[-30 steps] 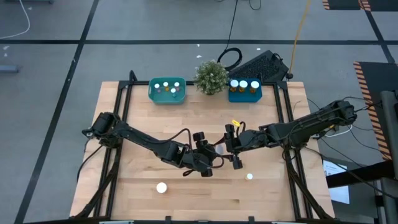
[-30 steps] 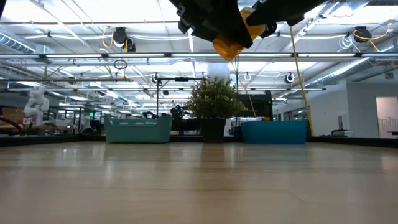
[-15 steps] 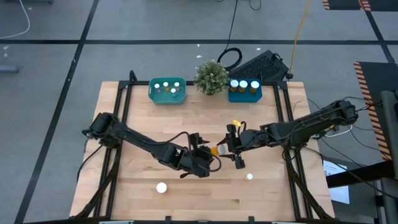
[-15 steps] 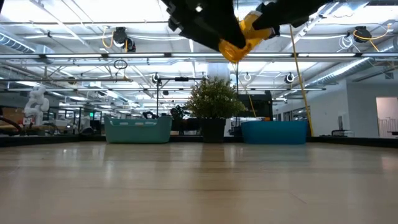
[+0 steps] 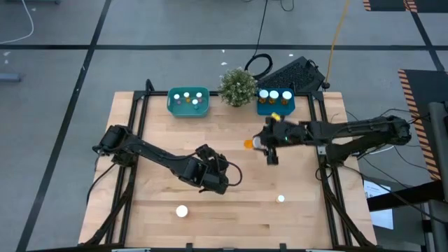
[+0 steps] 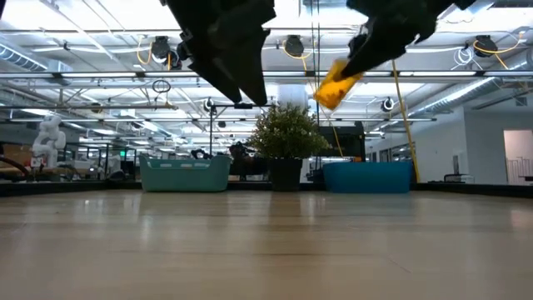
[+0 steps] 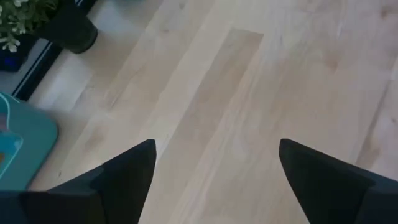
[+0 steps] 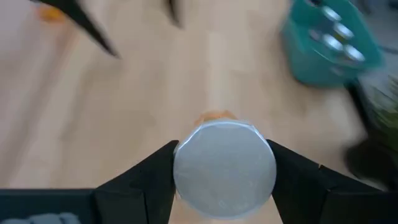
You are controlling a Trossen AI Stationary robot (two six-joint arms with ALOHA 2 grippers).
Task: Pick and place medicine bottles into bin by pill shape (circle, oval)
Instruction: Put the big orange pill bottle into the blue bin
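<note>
A medicine bottle (image 5: 248,144) with an amber body and a white cap (image 8: 225,169) hangs above the middle of the table, with my right gripper (image 5: 257,143) shut on it. In the low view this bottle (image 6: 336,82) is tilted, high above the wood. My left gripper (image 5: 220,176) hovers open to the bottle's near left, nothing between its fingers (image 7: 134,168). Two more white-capped bottles (image 5: 182,211) (image 5: 281,199) stand on the table near its front edge. My right gripper pinches the bottle between its two fingers (image 8: 152,177), which sit on opposite sides of the cap end (image 8: 185,171). The bottle lies along the fingers, cap toward the wrist and amber body (image 5: 248,144) sticking out toward the table's left. It is lifted clear and tilted.
At the far edge stand a teal bin (image 5: 188,101) and a blue bin (image 5: 275,101), each with bottles inside, and a green potted plant (image 5: 237,86) between them. Bare wood lies between the arms and the bins.
My right gripper has carried the amber bottle away from the left gripper, toward the table's far edge and the blue bin. My left gripper, which was at the bottle a second ago, has drawn back toward the table's left without it.
</note>
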